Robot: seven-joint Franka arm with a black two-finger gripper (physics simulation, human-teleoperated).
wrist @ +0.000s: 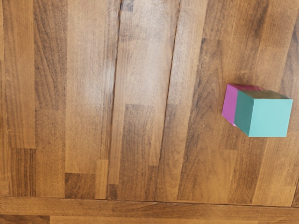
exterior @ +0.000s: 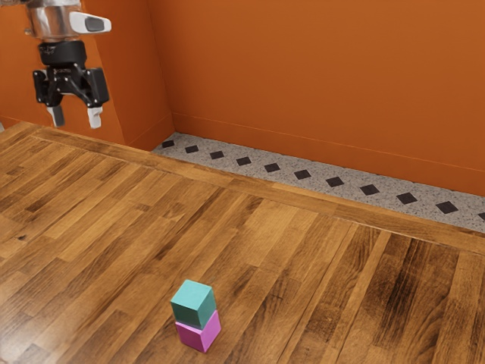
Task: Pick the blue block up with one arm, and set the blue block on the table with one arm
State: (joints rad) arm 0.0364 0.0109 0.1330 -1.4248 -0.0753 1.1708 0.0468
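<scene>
High at the exterior view's upper left, the black gripper (exterior: 74, 120) hangs open above the table, its light fingertips apart with nothing between them. The blue block, a teal cube (exterior: 193, 303), rests on top of a pink block (exterior: 198, 332) near the exterior view's lower middle, well away from the gripper. In the wrist view the teal-blue block (wrist: 269, 117) covers much of the pink block (wrist: 229, 104) beneath it.
The wooden table (exterior: 114, 220) spreads around the two stacked blocks, with bare planks on every side of them. Beyond its far edge lie a grey patterned floor strip (exterior: 288, 168) and an orange wall (exterior: 318, 68).
</scene>
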